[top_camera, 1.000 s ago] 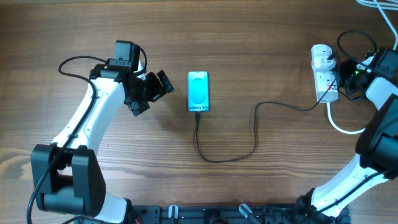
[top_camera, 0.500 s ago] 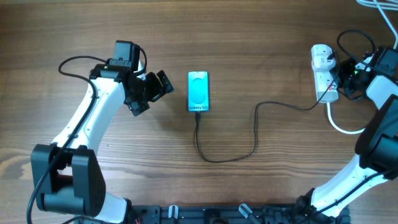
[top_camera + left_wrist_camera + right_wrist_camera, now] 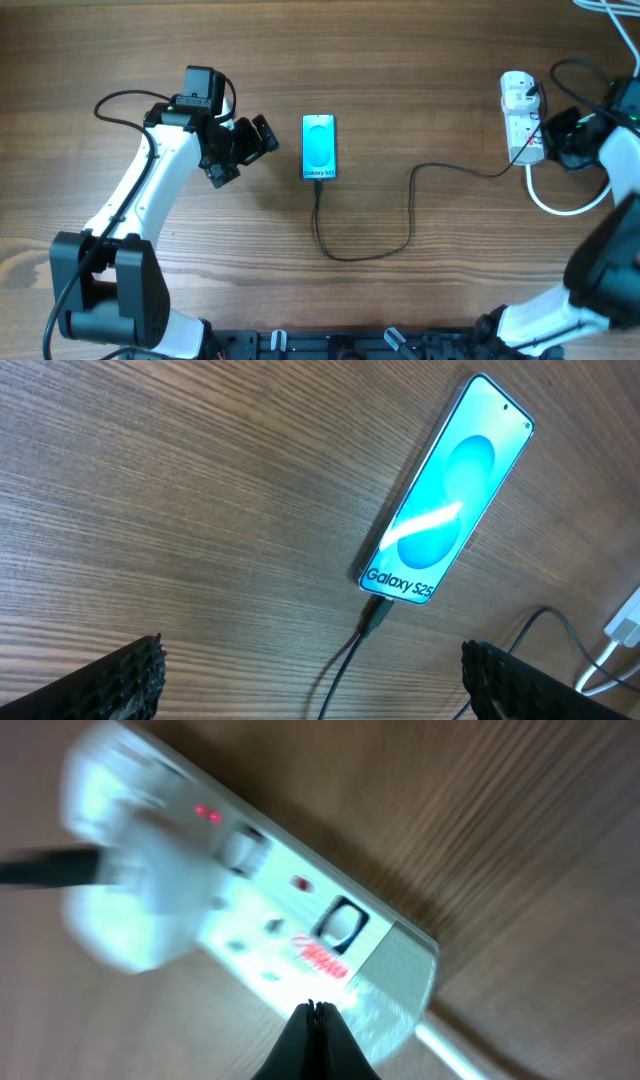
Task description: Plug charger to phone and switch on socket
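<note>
The phone [image 3: 319, 146] lies flat mid-table with its teal screen lit; it also shows in the left wrist view [image 3: 448, 492]. The black charger cable [image 3: 410, 205] has its tip in the phone's near end [image 3: 377, 616] and loops right to the socket [image 3: 517, 118]. The socket is a white power strip, blurred in the right wrist view [image 3: 290, 910], with two red lights and a white plug body in it. My left gripper [image 3: 245, 150] is open and empty, left of the phone [image 3: 320, 685]. My right gripper [image 3: 547, 133] is shut and empty [image 3: 315, 1010], just off the socket's near end.
A thick white lead [image 3: 550, 205] curves from the socket's near end toward the right arm. More white cables [image 3: 610, 15] lie at the far right corner. The black cable's loop [image 3: 345, 255] lies on the wood in front of the phone.
My right arm has shifted a little to the right and toward the front, its shut tip drawing slightly back from the socket. The left arm, phone and cable have not moved.
</note>
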You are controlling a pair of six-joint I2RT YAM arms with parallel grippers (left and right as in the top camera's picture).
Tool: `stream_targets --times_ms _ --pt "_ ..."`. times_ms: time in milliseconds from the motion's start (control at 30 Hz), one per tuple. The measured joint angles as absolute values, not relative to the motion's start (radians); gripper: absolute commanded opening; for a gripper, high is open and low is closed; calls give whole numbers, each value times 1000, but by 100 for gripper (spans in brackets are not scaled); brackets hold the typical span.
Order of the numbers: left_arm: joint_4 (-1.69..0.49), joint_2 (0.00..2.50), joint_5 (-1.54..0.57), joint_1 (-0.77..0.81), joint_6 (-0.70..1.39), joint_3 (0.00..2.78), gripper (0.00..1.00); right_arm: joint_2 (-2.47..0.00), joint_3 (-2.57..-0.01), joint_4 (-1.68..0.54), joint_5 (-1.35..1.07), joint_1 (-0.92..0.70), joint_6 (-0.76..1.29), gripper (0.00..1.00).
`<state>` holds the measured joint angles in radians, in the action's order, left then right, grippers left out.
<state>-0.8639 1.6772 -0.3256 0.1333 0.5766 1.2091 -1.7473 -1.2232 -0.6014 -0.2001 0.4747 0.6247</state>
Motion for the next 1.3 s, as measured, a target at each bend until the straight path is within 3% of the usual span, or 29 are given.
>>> stream_targets --times_ms 233,400,633,833,933,967,1100,1300 --pt "-915 1677 -326 133 540 1209 95 -1330 -1224 -671 -148 475 620 5" --pt "-960 1677 -326 133 496 1209 97 -1119 -1224 -725 -208 475 566 4" --pt "-973 1671 -353 142 471 1209 95 -966 -1224 -813 -384 388 439 5" --pt "-974 1584 -364 205 453 1209 96 -920 -1224 -894 -452 218 378 13" --pt "-991 1491 -355 255 445 1209 99 -898 -1224 -928 -460 112 348 22" --pt "-999 1454 -347 274 445 1209 100 -891 -1224 -943 -460 73 336 33" --pt "-1034 1325 -311 332 441 1209 100 -876 -1224 -1018 -416 -68 294 62" --pt "-1080 1118 -235 404 437 1209 100 -876 -1224 -1093 -314 -202 274 73"
